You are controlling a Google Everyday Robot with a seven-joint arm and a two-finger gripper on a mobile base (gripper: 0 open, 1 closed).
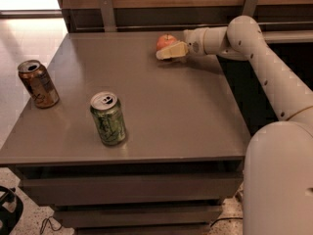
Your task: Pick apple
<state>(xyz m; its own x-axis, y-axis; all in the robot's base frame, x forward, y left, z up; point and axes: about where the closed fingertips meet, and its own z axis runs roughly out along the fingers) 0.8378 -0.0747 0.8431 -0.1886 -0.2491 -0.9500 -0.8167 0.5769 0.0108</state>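
The apple (pixel 166 40) is small, round and orange-red, and sits on the grey table (pixel 161 111) near its far edge. My gripper (pixel 169 51) reaches in from the right on the white arm (pixel 254 48). Its cream tip lies just in front of the apple and covers the apple's lower part. Whether it touches the apple cannot be seen.
A green soda can (pixel 108 118) stands at the front left of the table. A brown soda can (pixel 38 83) stands near the left edge. A wooden wall with metal brackets (pixel 107 12) runs behind the table. My white base (pixel 279 180) is at the front right.
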